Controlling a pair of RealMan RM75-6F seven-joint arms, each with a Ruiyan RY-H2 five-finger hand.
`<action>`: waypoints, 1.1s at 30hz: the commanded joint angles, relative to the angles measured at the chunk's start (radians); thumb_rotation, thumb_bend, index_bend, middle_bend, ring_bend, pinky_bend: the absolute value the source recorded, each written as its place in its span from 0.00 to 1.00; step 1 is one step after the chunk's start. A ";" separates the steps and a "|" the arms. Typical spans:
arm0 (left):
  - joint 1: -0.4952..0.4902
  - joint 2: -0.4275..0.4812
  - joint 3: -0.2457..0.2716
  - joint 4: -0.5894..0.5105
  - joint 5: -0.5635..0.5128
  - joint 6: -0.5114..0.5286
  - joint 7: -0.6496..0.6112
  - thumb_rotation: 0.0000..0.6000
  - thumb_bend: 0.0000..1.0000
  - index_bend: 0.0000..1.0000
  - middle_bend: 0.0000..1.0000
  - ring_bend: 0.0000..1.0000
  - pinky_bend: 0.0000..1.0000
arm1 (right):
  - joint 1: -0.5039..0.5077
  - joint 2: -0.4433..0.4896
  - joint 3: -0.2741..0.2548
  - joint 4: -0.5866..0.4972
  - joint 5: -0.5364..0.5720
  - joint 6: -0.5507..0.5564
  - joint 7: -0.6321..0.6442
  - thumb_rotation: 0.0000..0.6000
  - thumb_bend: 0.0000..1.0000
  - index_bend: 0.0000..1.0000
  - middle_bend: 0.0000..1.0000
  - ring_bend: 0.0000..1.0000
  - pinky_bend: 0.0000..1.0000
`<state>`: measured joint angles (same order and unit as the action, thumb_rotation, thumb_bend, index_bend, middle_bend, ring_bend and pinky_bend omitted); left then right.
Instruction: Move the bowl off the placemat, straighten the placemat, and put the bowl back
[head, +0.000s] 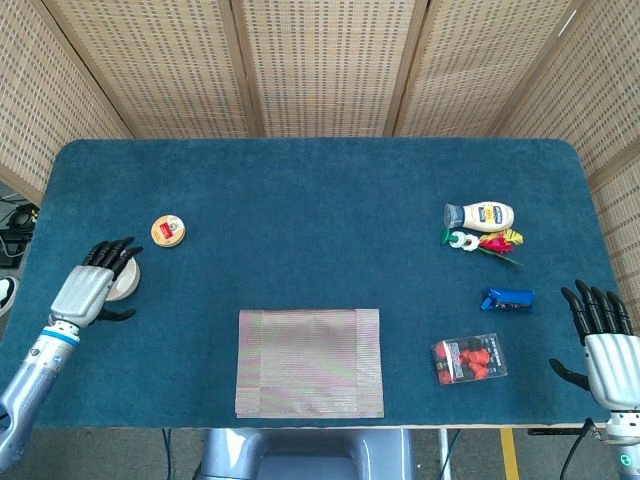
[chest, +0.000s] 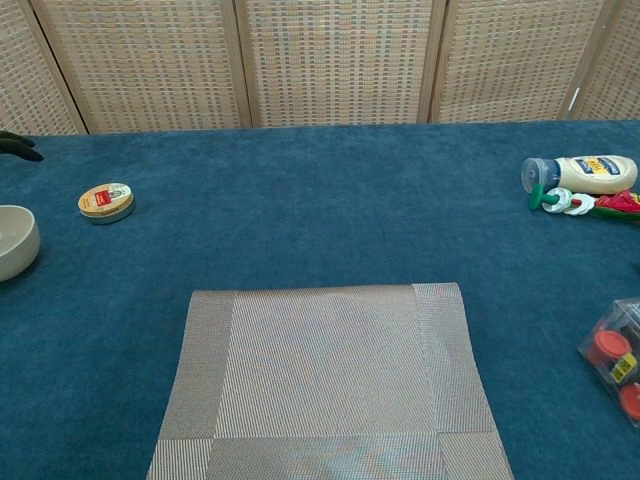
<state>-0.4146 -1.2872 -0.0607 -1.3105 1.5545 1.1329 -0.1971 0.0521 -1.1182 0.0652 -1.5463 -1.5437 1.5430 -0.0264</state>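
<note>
Finding the bowl (chest: 15, 240) off the placemat (head: 310, 362), left hand (head: 88, 290) open above it, right hand (head: 605, 345) spread idle, we judge straightening next.

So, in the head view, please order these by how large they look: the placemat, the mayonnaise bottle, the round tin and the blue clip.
Largest to smallest:
1. placemat
2. mayonnaise bottle
3. blue clip and round tin: they look about alike, so I do not rank them.

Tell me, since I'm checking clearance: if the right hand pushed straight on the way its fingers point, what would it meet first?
Probably nothing: the right hand points up-table past the blue packet, though depth is unclear.
</note>
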 joint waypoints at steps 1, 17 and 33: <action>-0.021 0.034 0.098 -0.057 0.216 0.107 -0.134 1.00 0.19 0.22 0.00 0.00 0.00 | 0.000 -0.001 0.001 0.001 0.001 0.000 -0.003 1.00 0.00 0.05 0.00 0.00 0.00; -0.161 -0.127 0.207 -0.140 0.441 -0.063 0.100 1.00 0.33 0.44 0.00 0.00 0.00 | 0.004 -0.009 0.007 0.005 0.023 -0.015 -0.019 1.00 0.00 0.05 0.00 0.00 0.00; -0.142 -0.218 0.305 -0.011 0.468 -0.038 0.156 1.00 0.36 0.47 0.00 0.00 0.00 | 0.002 -0.003 0.008 0.006 0.026 -0.014 -0.001 1.00 0.00 0.05 0.00 0.00 0.00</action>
<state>-0.5583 -1.5001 0.2399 -1.3290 2.0232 1.0896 -0.0460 0.0544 -1.1212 0.0735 -1.5402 -1.5176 1.5287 -0.0279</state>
